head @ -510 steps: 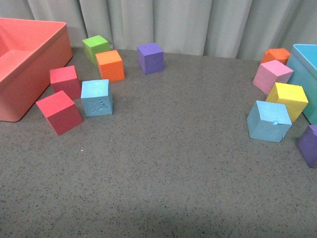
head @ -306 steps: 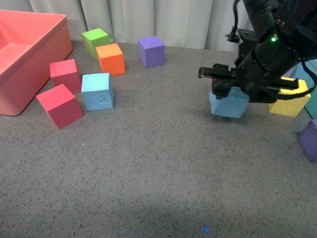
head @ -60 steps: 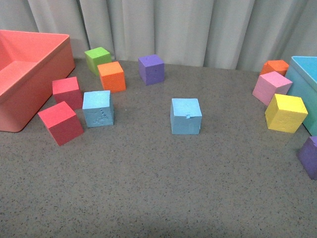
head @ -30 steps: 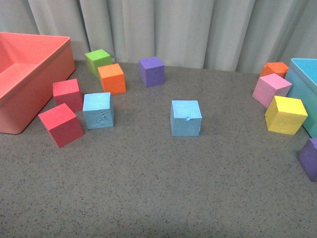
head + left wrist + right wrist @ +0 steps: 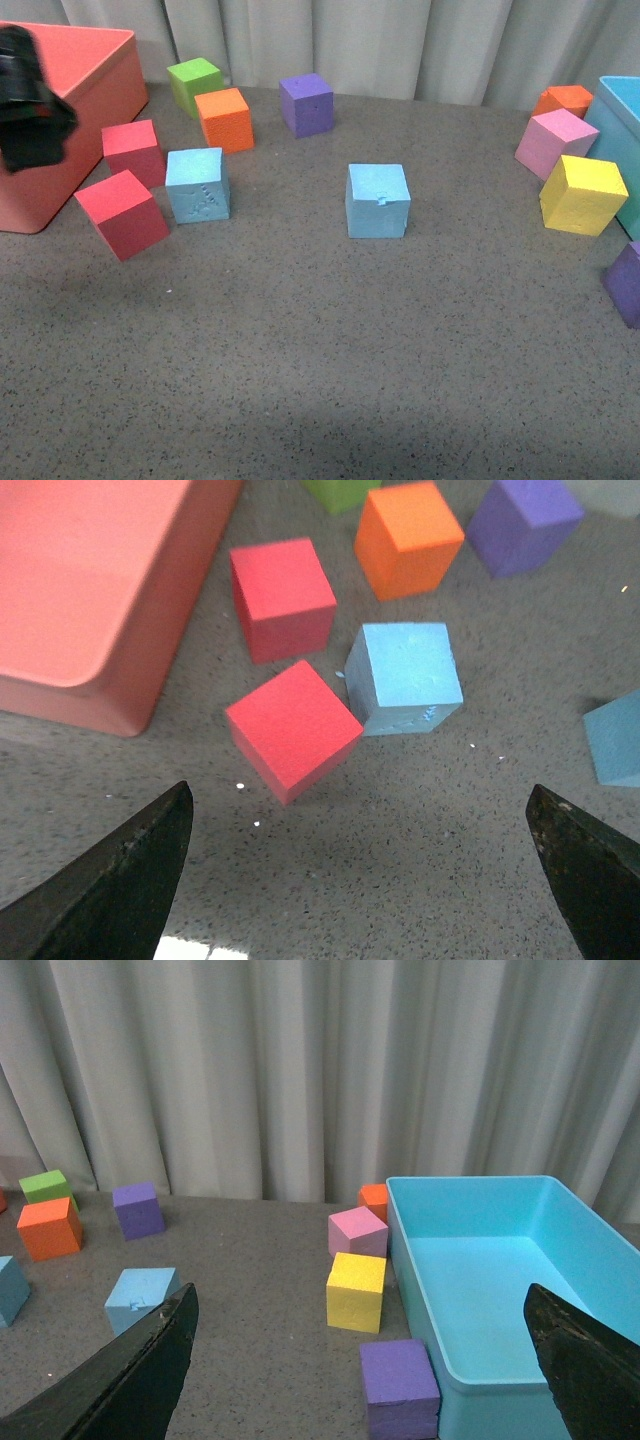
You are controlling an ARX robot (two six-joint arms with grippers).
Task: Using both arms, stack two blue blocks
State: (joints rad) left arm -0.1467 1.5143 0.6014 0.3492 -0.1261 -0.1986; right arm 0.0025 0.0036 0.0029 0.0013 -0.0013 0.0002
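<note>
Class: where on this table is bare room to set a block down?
Free: the wide near strip of table in front of all cubes, and the gap between the notched blue block and the yellow cube. Crowded: around the embossed blue block, with red cubes and an orange cube close by.

Grey table (image 5: 300, 380): blue blocks (image 5: 378, 200), other cubes (image 5: 224, 118), bins (image 5: 110, 90).

No text, label, brand, number or sign can be read in the front view or in either wrist view. A raised relief is shown on the front face of one sky-blue foam block (image 5: 197, 186), but no character can be made out in it.
</note>
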